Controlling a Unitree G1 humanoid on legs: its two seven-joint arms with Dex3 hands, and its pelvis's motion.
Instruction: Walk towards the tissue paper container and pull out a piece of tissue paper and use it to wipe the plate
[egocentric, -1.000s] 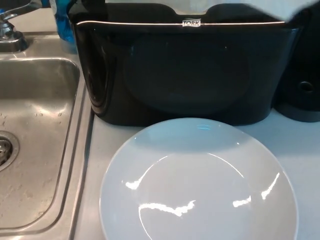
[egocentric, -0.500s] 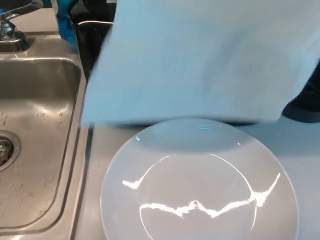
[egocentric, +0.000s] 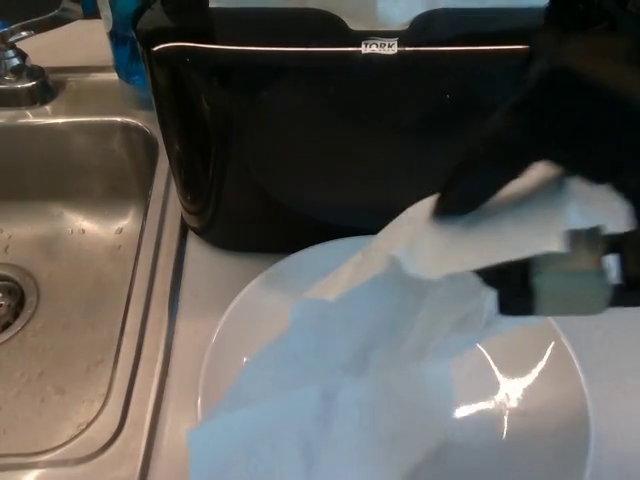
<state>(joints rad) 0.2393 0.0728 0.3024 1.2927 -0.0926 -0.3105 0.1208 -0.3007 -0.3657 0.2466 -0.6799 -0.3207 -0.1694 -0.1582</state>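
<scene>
Right hand is entering the head view from the right, its black fingers clamping a bunched upper edge of the tissue paper. Left hand is not showing anywhere in this view. Tissue is trailing down and to the left from the grip, draping loosely across the white plate and overhanging its near-left rim. Plate is sitting on the pale counter just in front of the black tissue container, with the steel sink at the left.

Judgement on the step: the sheet is out of the container and wiping is starting. For a good wipe, the hand probably needs to lower until the bunched part presses flat on the plate, then sweep across the centre without pushing the plate toward the sink edge.

Materials: tissue is thin, soft and crumpled, folding under its own weight. Plate is round, shallow and glossy, throwing bright reflections. Container is smooth dark plastic with rounded corners. Sink is brushed metal, dotted with water spots.
</scene>
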